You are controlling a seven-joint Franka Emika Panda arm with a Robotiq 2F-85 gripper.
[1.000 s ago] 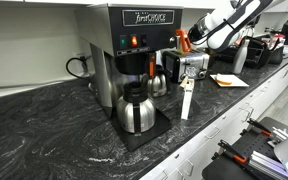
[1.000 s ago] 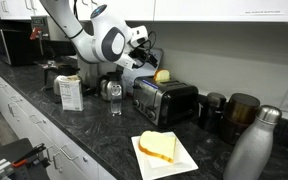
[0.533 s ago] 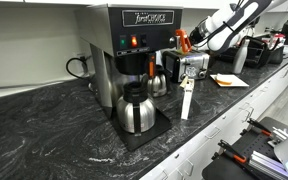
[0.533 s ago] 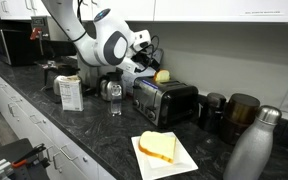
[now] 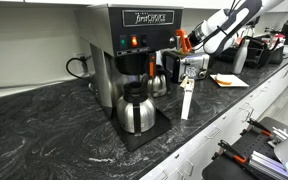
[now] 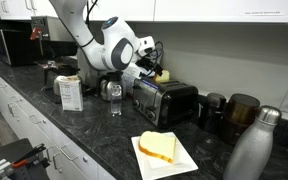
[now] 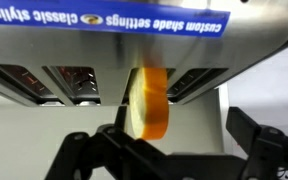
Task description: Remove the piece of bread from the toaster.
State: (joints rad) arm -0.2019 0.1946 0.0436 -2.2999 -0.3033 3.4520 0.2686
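Now at the grasp point. Over the last second the arm swung in toward the toaster [image 6: 165,100] and the gripper [image 6: 150,70] dropped from above and short of it to level with the piece of bread [image 6: 162,73], closing in from the bread's 9 o'clock in that exterior view. Bread itself hasn't moved: it stands upright, poking out of the toaster top, near the 11 o'clock corner of the body.

Wrist view confirms alignment. The slice [image 7: 147,100] is edge-on, rising from the chrome top, with empty slots [image 7: 74,85] at its 9 o'clock. The fingers [image 7: 89,150] are spread apart and straddle it, nothing clamped yet. The slice sits off-centre, nearer the 9 o'clock finger than the 3 o'clock one; I can't tell whether it touches.

Read: approach is done, removal not started. Next is close on the slice, then lift straight toward 12 o'clock. Off-centre bite may tilt the slice as the fingers meet, and a hard squeeze could crush it.

The plate [image 6: 189,160] at the toaster's 6 o'clock already carries another slice; the coffee machine [image 5: 134,50] is well clear.
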